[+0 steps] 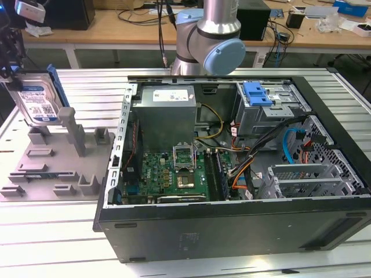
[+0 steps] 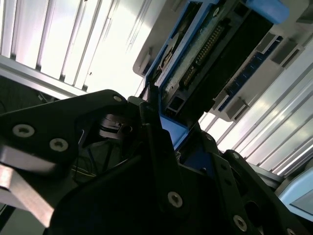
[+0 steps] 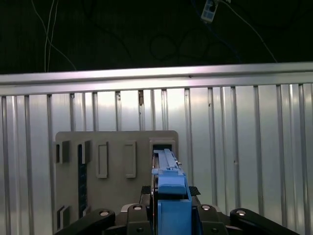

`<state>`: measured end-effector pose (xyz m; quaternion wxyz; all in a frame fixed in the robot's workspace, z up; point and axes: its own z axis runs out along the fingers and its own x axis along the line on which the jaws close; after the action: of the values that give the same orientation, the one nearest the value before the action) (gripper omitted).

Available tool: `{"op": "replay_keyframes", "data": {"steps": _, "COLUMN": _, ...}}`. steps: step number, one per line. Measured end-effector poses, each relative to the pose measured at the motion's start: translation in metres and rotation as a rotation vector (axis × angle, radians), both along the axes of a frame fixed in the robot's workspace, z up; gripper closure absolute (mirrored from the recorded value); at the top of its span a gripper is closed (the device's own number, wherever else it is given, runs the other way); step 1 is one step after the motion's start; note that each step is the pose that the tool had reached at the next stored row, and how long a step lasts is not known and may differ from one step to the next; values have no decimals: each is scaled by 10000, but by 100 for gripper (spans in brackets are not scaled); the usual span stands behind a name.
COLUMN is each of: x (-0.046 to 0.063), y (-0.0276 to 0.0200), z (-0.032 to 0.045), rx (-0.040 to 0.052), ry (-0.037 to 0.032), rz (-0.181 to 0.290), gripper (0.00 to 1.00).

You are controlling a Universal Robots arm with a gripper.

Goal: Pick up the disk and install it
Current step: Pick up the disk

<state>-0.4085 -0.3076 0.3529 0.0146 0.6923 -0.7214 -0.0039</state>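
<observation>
I have the gripper clenched on the disk, its dark fingers pinching the blue plastic carrier frame from both sides. In the exterior view the disk sits at ten o'clock, standing on edge and leaning a little. It is a flat silver slab with a white-and-blue label facing the camera. In the second wrist view its end face shows a dark connector strip and a row of pins.

Below it lies the grey fixture, matt moulded plastic with blocky posts and rectangular slots. I cannot tell if the disk's lower edge is clear of it. One square post stands just beside the disk at its four o'clock.

The table is ribbed aluminium, bright and glossy. At three o'clock from the disk is the open computer case, sheet metal with a hard rim. The table between them is bare. Inside the case, at one o'clock, a blue bracket tops the metal drive cage, with cables crowded close below
</observation>
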Motion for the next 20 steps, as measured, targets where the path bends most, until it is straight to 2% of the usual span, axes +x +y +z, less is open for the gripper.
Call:
{"op": "replay_keyframes", "data": {"steps": 7, "x": 2, "y": 0, "z": 122, "rx": 0, "ry": 0, "rz": 0, "gripper": 63}}
{"op": "replay_keyframes", "data": {"steps": 20, "x": 4, "y": 0, "z": 431, "rx": 0, "ry": 0, "rz": -1, "gripper": 63}}
